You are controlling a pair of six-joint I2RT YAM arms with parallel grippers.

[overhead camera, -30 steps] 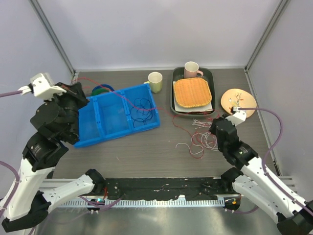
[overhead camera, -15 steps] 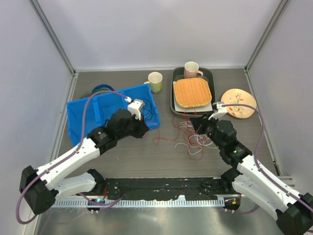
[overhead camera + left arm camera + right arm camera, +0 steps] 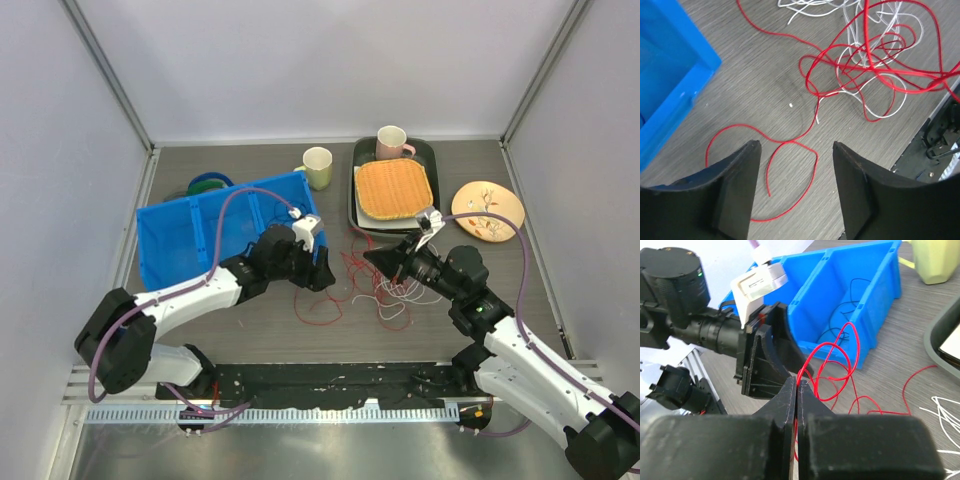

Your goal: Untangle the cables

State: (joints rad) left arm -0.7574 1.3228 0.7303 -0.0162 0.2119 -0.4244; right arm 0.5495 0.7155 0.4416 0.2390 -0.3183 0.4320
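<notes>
Right wrist view: the red cable is pinched between the closed fingers of the right end effector and raised in loops off the counter, presumably so that it can be drawn free of the white cable. The left end effector is held with its fingers spread, nothing between them, just above a loose red end lying on the counter; a second hold there is judged likely. The red-and-white tangle is found mid-counter, in front of the tray and to the right of the blue bin. A dark cable is lodged in the bin's end compartment. Open room is left toward the near edge, whereas the bin wall is close beside the left arm.
</notes>
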